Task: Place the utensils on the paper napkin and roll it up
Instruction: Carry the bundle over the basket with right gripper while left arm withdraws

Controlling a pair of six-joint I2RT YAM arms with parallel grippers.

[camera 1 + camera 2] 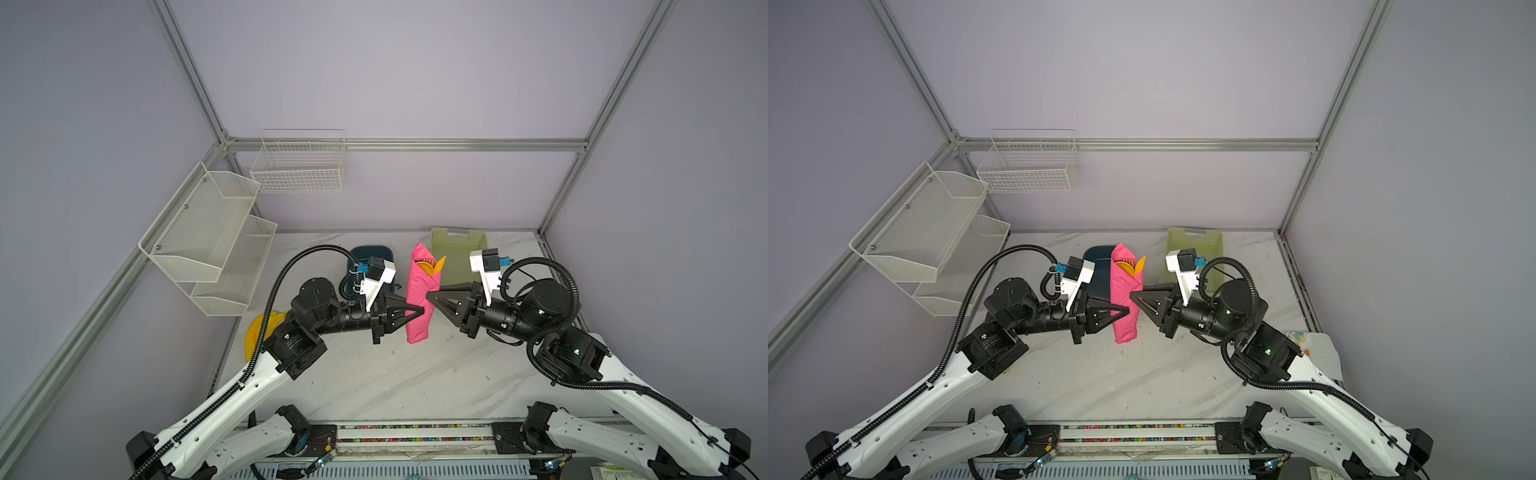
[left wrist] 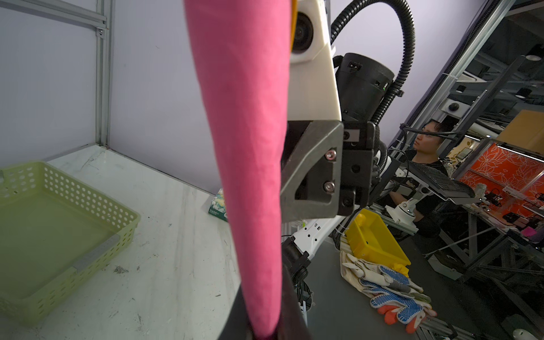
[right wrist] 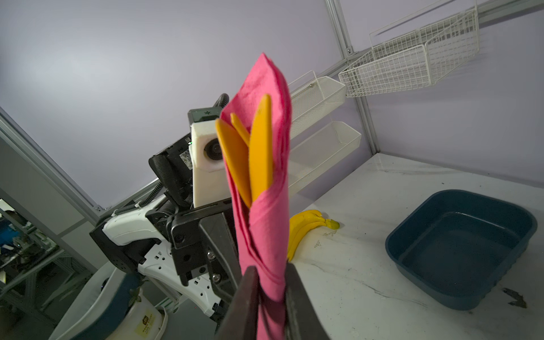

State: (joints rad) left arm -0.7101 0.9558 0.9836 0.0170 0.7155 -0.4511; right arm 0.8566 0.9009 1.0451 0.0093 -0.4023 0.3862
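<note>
Your paper napkin [image 1: 419, 303] was up off the table [image 1: 395, 382], rolled into a pink tube standing nearly upright, with the utensils [image 3: 259, 147] showing their orange tips out of its open top. With the top view as the dial and the roll at centre, the left gripper [image 1: 421, 310] came in from 9 o'clock with its fingers clamped on the roll. The right gripper [image 1: 429, 296] met it from 3 o'clock, and its fingers [image 3: 250, 294] were pinched on the middle of the roll. Here was your worry, as I judged it: the paper was thin and the wrap looked loose, so if either grip slackened, the outer flap could spring open. Tilt it, and those slick plastic handles might slide out of an end. Pull the arms apart and you risked tearing the sheet. Around you, the blue tub [image 1: 365, 251] sat at 10 o'clock just behind the left wrist. The green basket [image 1: 457, 249] was at 1 o'clock, near the right wrist. The banana [image 1: 253, 336] lay at 8 o'clock, half hidden by the left arm. The tissue packet [image 2: 217, 206] showed only in the left wrist view, at the table's edge. Toward 6 o'clock I saw nothing in your way for setting the roll down.
</note>
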